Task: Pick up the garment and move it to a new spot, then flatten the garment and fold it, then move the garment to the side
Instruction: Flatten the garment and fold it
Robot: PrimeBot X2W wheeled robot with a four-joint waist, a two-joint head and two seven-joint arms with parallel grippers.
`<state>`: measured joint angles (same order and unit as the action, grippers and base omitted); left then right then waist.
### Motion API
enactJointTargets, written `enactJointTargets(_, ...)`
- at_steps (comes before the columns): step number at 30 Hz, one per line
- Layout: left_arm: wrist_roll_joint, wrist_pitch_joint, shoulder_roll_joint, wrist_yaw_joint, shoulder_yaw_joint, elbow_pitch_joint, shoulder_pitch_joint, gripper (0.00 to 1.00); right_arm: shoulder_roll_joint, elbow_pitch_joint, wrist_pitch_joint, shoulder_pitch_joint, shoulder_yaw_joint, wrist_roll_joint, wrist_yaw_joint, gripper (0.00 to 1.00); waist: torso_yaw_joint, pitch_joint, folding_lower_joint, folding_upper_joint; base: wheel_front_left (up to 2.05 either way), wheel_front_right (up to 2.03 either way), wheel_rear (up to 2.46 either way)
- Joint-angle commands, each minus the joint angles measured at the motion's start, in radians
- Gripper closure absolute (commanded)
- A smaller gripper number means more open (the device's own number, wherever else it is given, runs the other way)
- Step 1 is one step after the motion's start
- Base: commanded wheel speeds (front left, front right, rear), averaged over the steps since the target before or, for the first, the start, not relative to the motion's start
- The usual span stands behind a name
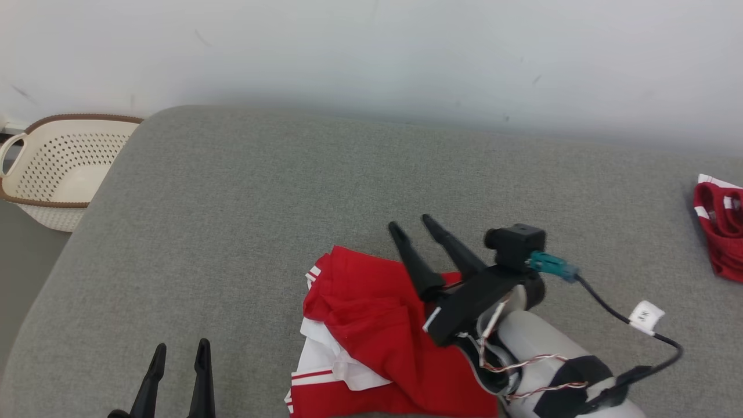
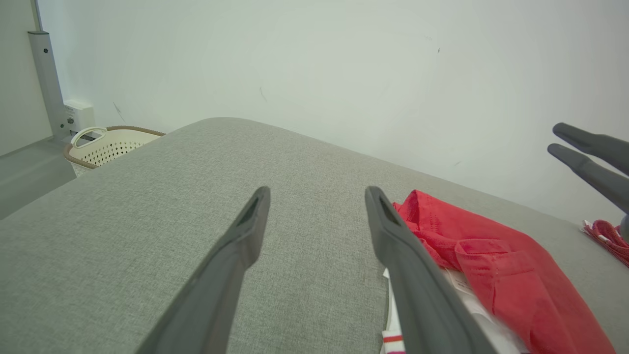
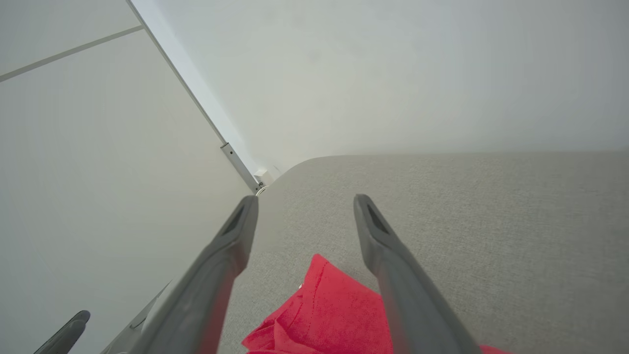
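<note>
Grey padded surface, crumpled red garment beneath wide-parted right claw

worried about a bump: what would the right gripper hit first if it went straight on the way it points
The open right gripper points out over the red garment, not into it. It would probably meet the grey surface near its far edge first, or the wall behind; depth is unclear.

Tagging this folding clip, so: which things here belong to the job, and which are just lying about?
Job: red-and-white garment; open right tool over it; open left tool; grey padded surface.
Lying about: perforated basket; other red garment at far right.
</note>
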<state>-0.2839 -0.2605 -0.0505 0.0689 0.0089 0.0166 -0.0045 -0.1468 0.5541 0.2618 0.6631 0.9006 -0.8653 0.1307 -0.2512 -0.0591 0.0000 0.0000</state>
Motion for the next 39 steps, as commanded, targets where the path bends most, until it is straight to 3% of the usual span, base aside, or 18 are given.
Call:
enactJointTargets(1,-0.001,-0.004,-0.001,0.0,0.004,-0.004,0.012,0.0,-0.009,-0.008,0.004,-0.015,-0.013,0.009,0.0,0.0,0.007,0.0,0.0,0.0,0.0,0.0,0.0)
enactJointTargets(9,0.0,-0.004,0.0,0.005,0.019,-0.008,0.015,0.0,-0.085,-0.009,0.004,-0.118,-0.136,0.156,0.0,0.0,0.023,-0.005,0.0,0.0,0.0,0.0,0.0)
enactJointTargets(10,0.0,-0.004,0.0,0.005,0.019,-0.008,0.015,0.0,-0.085,-0.005,0.004,-0.129,-0.139,0.175,0.0,0.12,0.024,-0.006,0.0,0.0,0.0,0.0,0.0)
enactJointTargets(12,0.0,-0.004,-0.001,0.004,0.02,-0.007,0.015,0.0,-0.08,0.0,0.004,-0.145,-0.148,0.197,0.0,0.77,0.026,-0.007,0.0,0.0,0.0,0.0,0.0)
enactJointTargets(13,0.0,-0.004,0.0,0.004,0.021,-0.007,0.014,0.0,-0.077,0.004,0.004,-0.151,-0.147,0.212,0.0,1.0,0.027,-0.008,0.0,0.0,0.0,0.0,0.0)
enactJointTargets(27,0.008,-0.004,-0.001,0.017,0.019,-0.006,-0.017,0.0,-0.006,0.131,0.004,-0.15,-0.139,0.323,0.0,1.0,0.01,-0.043,0.0,0.0,0.0,0.0,0.0)
enactJointTargets(39,-0.01,-0.004,0.0,0.013,0.013,0.001,-0.029,0.0,0.035,0.182,0.004,-0.134,-0.087,0.327,0.0,1.0,-0.016,-0.065,0.0,0.0,0.0,0.0,0.0)
